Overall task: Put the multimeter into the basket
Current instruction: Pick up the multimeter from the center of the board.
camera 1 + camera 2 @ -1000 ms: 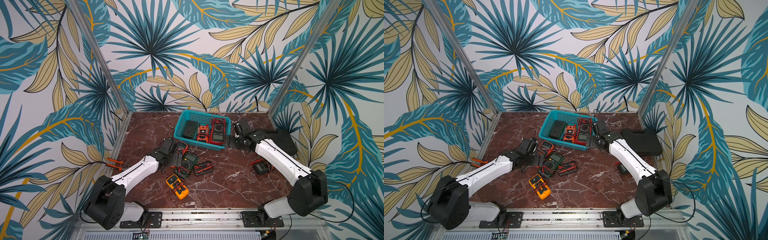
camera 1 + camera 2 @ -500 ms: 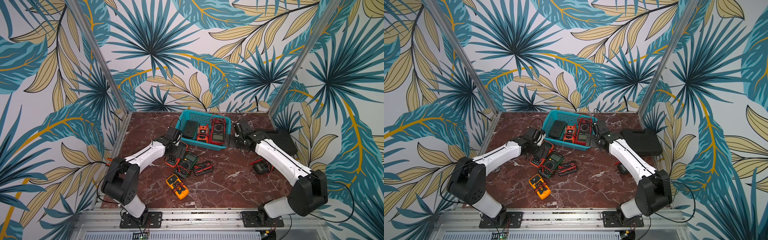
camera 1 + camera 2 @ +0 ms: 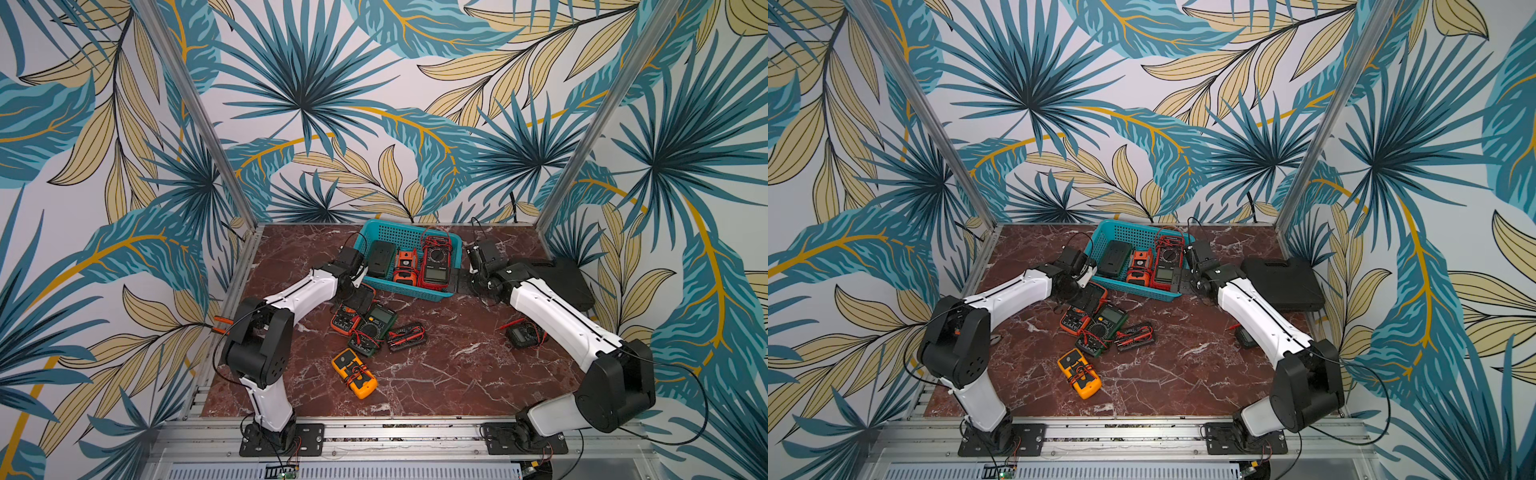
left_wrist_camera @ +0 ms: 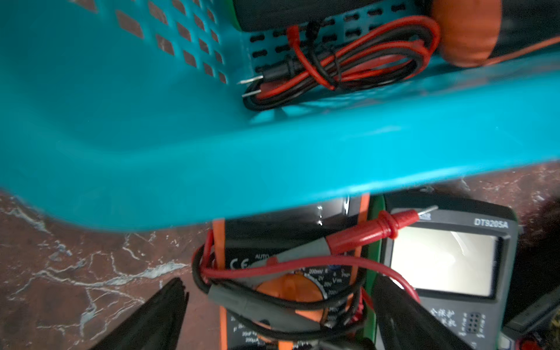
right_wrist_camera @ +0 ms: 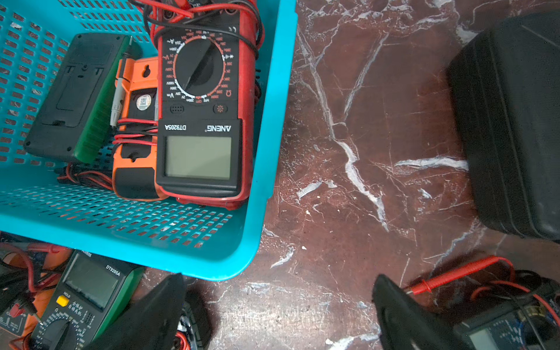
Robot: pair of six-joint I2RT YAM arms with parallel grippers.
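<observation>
The red-brown marble table point(image 3: 457, 374), veined in white, carried everything. At the right of the right gripper point(image 5: 278, 288) lay one black hard case point(image 5: 515, 121), of ribbed plastic with rounded edges. At its left, just beside its fingers, stood one teal basket point(image 5: 272, 121). It was rectangular plastic, with slotted walls and floor and a smooth rolled rim. This gripper was spread wide and held nothing, above bare marble. The left gripper point(image 4: 278, 291) was also spread wide and empty, with the basket rim directly ahead of it. There were eight multimeters in total. Three lay inside the basket: a red multimeter point(image 5: 200, 121) marked "ANENG" and "DT9205A", with a round dial and grey screen; an orange multimeter point(image 5: 136, 145), face down; and a green-edged multimeter point(image 5: 75, 97), also face down. Five lay on the table. Under the left gripper, between its fingers, was an orange-black multimeter point(image 4: 288, 303) reading "CE" and "AUTO", wrapped in red and black leads. Touching it at the right was a green multimeter point(image 4: 448, 263) marked "DT9205A". Behind this gripper lay a small black multimeter point(image 3: 407, 336) and, farther back, a yellow multimeter point(image 3: 354, 374). Behind the right gripper, at its right, sat a dark multimeter point(image 5: 491, 327). One loose lead bundle point(image 4: 348, 60) lay in the basket corner.
</observation>
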